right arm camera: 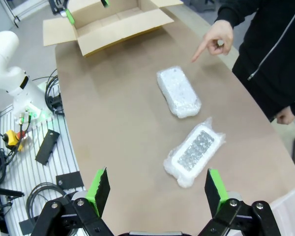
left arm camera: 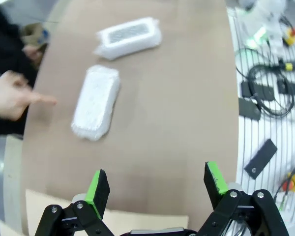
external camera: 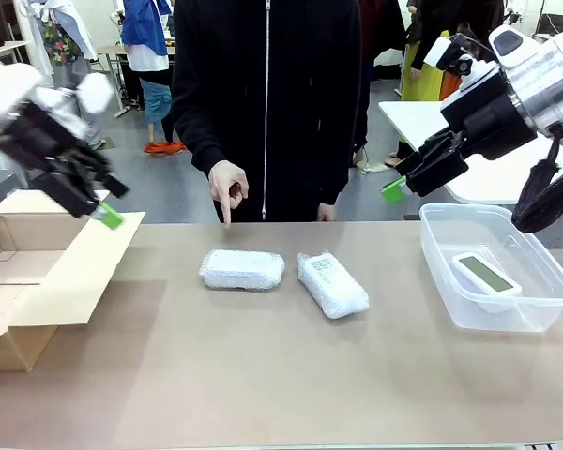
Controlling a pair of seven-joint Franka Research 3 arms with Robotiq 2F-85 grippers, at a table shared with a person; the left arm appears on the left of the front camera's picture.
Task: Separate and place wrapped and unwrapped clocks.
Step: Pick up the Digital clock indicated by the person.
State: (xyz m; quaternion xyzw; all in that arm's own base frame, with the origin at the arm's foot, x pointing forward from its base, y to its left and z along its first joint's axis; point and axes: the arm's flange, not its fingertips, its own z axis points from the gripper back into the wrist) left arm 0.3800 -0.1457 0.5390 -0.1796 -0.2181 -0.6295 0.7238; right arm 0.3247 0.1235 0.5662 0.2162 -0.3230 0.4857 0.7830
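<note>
Wrapped clocks (external camera: pixel 242 269) well apart from left gripper (left arm camera: pixel 157 181) and right gripper (right arm camera: pixel 157 186), both wide and empty.

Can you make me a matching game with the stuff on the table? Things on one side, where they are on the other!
1 bare clock
2 wrapped clocks
3 box
4 hand

A lying mid table
B pointing down
C in the clear tub
D at the table's left end

Pairs: 1-C, 2-A, 3-D, 4-B

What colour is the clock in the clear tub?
White, with a grey-green screen; the front view shows the clock best.
</note>
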